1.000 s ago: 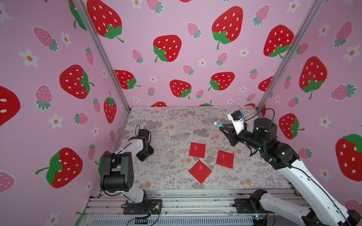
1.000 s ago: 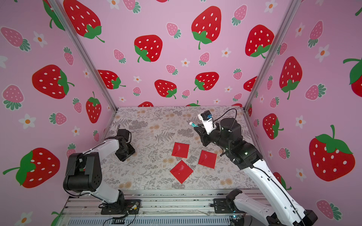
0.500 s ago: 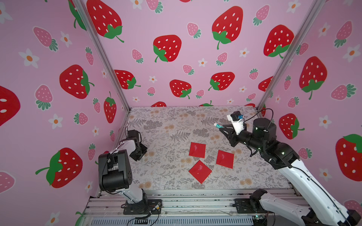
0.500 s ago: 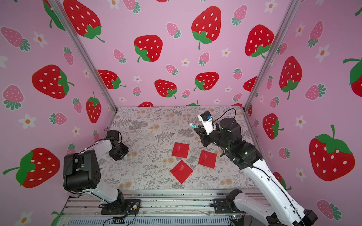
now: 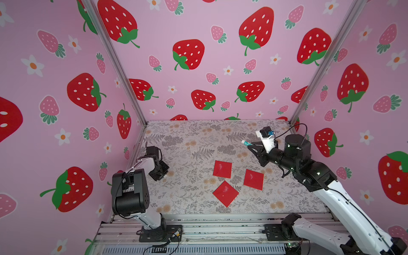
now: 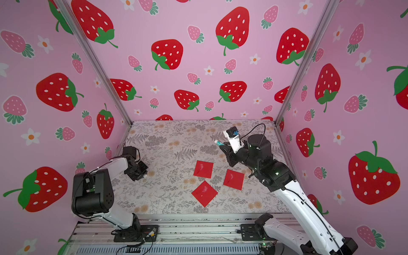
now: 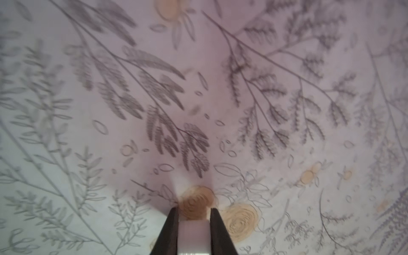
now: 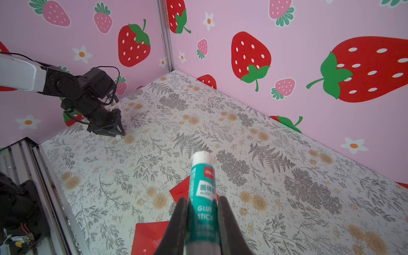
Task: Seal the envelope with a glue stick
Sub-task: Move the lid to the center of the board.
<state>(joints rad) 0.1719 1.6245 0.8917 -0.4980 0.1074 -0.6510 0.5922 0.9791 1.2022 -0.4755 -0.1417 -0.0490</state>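
Observation:
My right gripper (image 8: 202, 202) is shut on the glue stick (image 8: 202, 176), a white cylinder with a teal label. It holds the stick in the air over the back right of the table, as both top views show (image 5: 246, 143) (image 6: 219, 143). Three red square envelopes (image 5: 222, 169) (image 5: 254, 179) (image 5: 225, 193) lie flat mid-table, below and in front of that gripper. My left gripper (image 5: 163, 175) is down at the table's left side, far from the envelopes. Its jaws press both sides of a small white cap-like piece (image 7: 193, 234).
The table (image 5: 187, 141) has a grey floral cover. Pink strawberry walls close it in at the left, back and right. A metal rail frame (image 5: 209, 229) with both arm bases runs along the front edge.
My left gripper has shifted a little along the table's left side and its jaws have narrowed onto the white piece. The right arm with the glue stick has held still.

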